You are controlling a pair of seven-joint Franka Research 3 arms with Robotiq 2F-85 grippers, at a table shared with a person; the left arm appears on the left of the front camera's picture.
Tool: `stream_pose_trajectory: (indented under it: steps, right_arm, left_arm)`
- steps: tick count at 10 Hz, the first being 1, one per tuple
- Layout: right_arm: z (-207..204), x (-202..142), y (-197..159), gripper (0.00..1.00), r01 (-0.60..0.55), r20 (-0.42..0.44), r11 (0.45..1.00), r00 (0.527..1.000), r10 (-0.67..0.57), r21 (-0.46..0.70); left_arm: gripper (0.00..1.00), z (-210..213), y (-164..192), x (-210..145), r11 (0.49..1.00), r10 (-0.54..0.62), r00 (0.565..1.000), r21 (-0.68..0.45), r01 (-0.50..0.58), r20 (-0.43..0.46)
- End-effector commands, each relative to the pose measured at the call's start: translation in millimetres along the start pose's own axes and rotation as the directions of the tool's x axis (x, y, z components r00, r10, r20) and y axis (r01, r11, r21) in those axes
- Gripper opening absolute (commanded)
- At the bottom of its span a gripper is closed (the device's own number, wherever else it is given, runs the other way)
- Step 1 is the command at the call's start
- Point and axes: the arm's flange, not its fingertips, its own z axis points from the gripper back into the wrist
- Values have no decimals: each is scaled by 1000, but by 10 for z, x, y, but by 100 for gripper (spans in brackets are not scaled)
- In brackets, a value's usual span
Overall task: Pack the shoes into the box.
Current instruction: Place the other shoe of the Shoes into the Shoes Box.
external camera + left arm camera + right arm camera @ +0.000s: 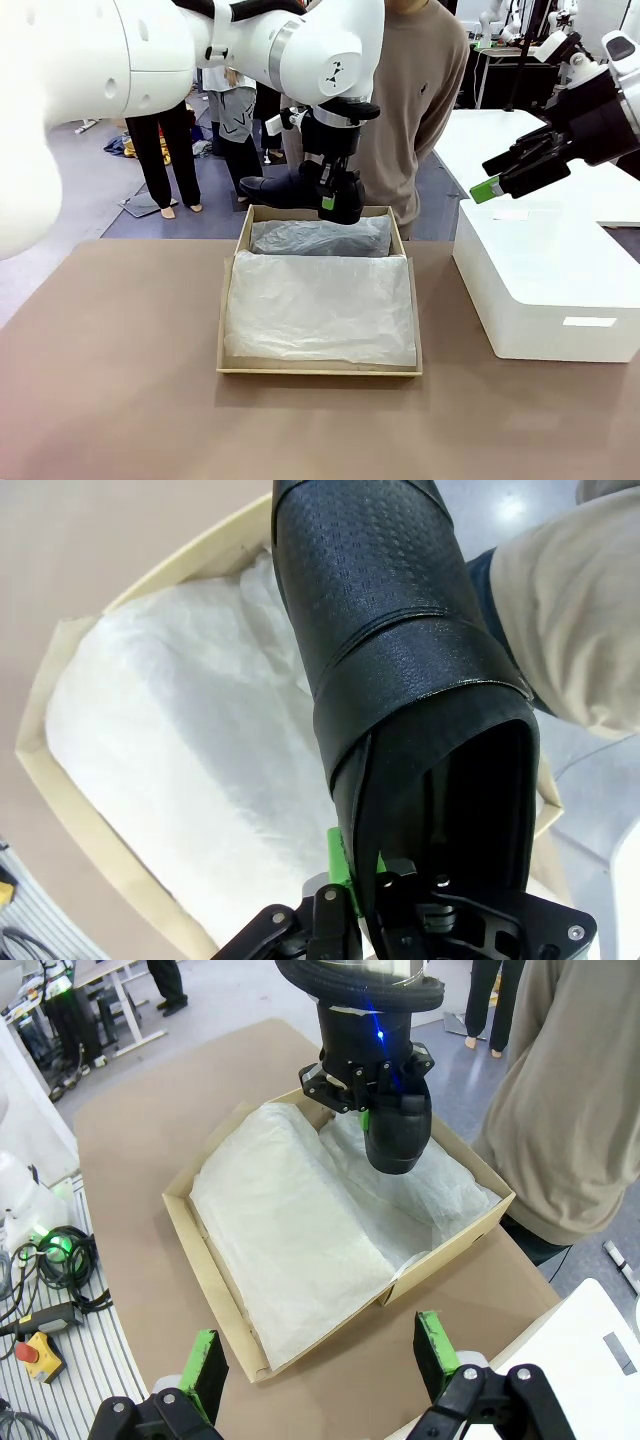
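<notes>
Right now the black shoe [275, 188] is hanging in the air over the far end of the box [230, 345], lying roughly level across the box's width, its toe reaching out about as far as the left wall. The left gripper [328, 203] is pinching it by the thin rim of the heel opening, one green pad [338, 855] pressing on the outside. Such a narrow hold is leaving the long toe end free to swing, so the shoe could be pivoting or slipping out on the way down. If it goes down as it is lying now, the toe is likely to be landing on the cardboard wall rather than inside. The tissue paper [320, 305] is lying loose and raised over the box floor, and it could be bunching under the sole. A darker mound is showing under it at the far end, possibly the other shoe, though I cannot tell. The person [420, 110] is standing just behind the box, close to the shoe. The right gripper [497, 187] is hovering with its fingers spread, empty, above the white box [540, 300], well apart.
</notes>
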Motion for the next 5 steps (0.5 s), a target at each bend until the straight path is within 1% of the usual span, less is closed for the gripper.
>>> stream_pose_trajectory:
  steps: [1,4,5]
  right_arm:
    - [-18,3,-39,100,-21,27,1000,999,20,15]
    - [-18,3,-39,100,-21,27,1000,999,20,15]
    - [-18,3,-39,100,-21,27,1000,999,20,15]
  left_arm:
    - [0,7,-10,40,1000,7,1000,0,-7,1]
    - [0,7,-10,40,1000,7,1000,0,-7,1]
    - [0,-52,-13,14,1000,1,1000,5,-1,0]
